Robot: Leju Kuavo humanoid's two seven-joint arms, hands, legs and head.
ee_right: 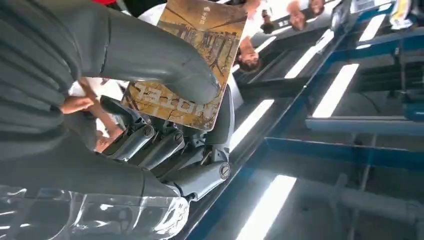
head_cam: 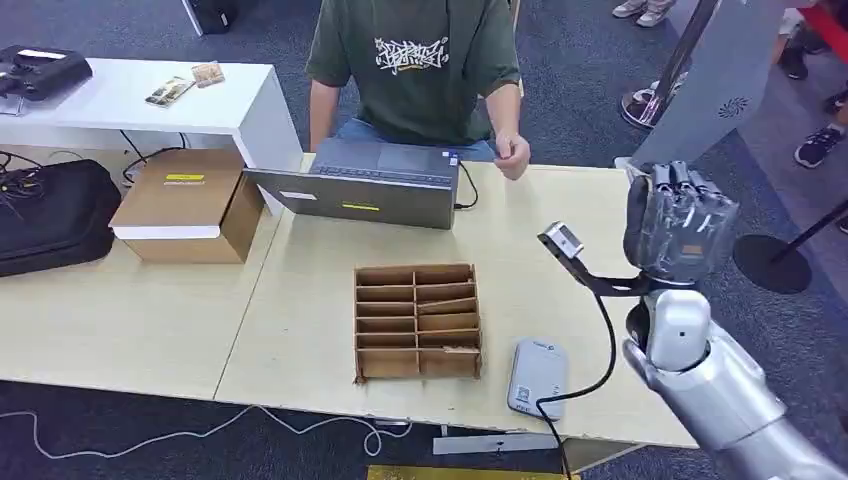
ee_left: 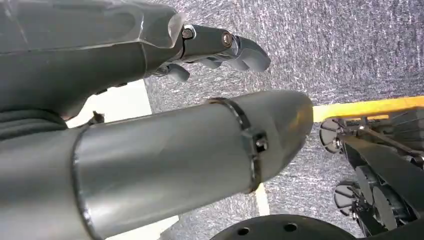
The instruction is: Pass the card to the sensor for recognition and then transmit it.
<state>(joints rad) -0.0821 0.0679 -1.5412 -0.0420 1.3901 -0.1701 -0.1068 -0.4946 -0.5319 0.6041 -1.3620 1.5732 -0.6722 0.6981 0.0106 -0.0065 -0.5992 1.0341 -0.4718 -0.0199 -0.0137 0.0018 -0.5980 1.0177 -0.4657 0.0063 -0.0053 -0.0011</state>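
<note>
Card [ee_right: 190, 60] in the grip, one of them, brown and gold with "HOTEL" lettering, pinned between the thick grey thumb and the darker fingers [ee_right: 165, 145] of the right hand [ee_right: 170, 125]. That's the right wrist view, at upper centre of the frame, with ceiling light strips behind. From the head view the same right hand [head_cam: 678, 222] is raised at right of frame with its back to the camera, so the card itself is hidden there; it stands above the table's right end. Below it, at lower centre-right, one grey sensor [head_cam: 537, 377] lies flat near the front edge of the table [head_cam: 150, 310], a black cable passing over it. Just left of it, one cardboard organizer [head_cam: 418, 321] with two columns of slots. Open tabletop lies between organizer and hand. Further back, one laptop [head_cam: 365, 183] at the far edge, one person [head_cam: 415, 70] in a green shirt seated behind it. One cardboard box [head_cam: 188, 205] sits left of the laptop, one black bag [head_cam: 50, 215] at far left. Two small cards [head_cam: 186, 83] lie on the white desk [head_cam: 130, 100], upper left. The left wrist view brings the left hand [ee_left: 220, 47]: fingers loosely apart over grey carpet, holding nothing.
</note>
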